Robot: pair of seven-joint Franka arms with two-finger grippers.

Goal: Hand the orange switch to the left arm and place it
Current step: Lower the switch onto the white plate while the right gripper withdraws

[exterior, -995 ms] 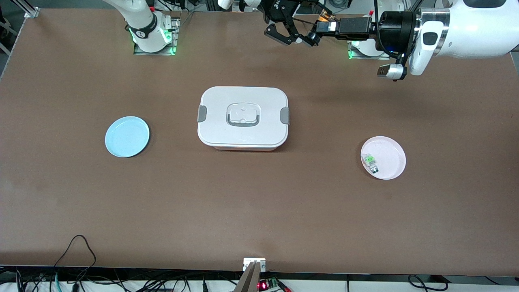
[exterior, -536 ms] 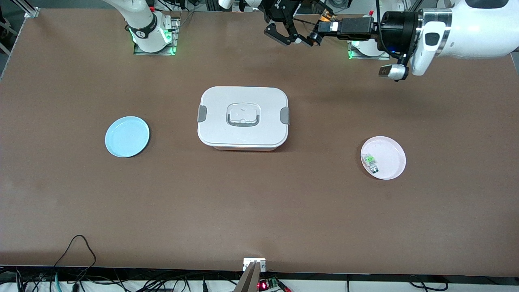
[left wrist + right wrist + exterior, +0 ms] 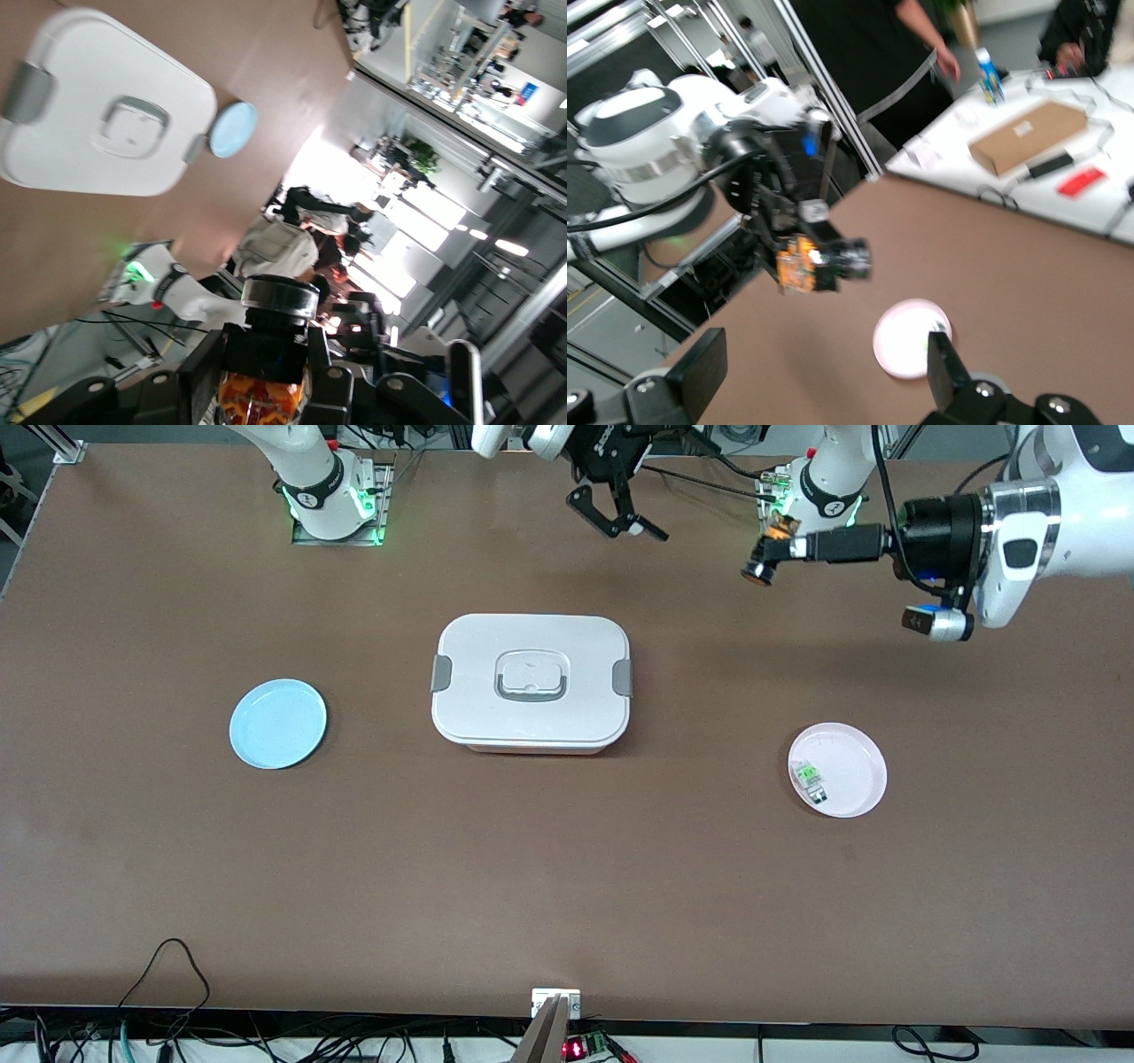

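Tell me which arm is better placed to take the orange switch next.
Right. Its tool is open and empty, close to the orange switch, which the left tool holds above the table away from the box.

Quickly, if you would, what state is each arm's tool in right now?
Left tool: closed on the orange switch, up over the table near its base.
Right tool: open, holding nothing, above the table.

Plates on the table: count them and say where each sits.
2. The blue plate lies toward the right arm's end, beside the box; the pink plate toward the left arm's end. None seems hidden.
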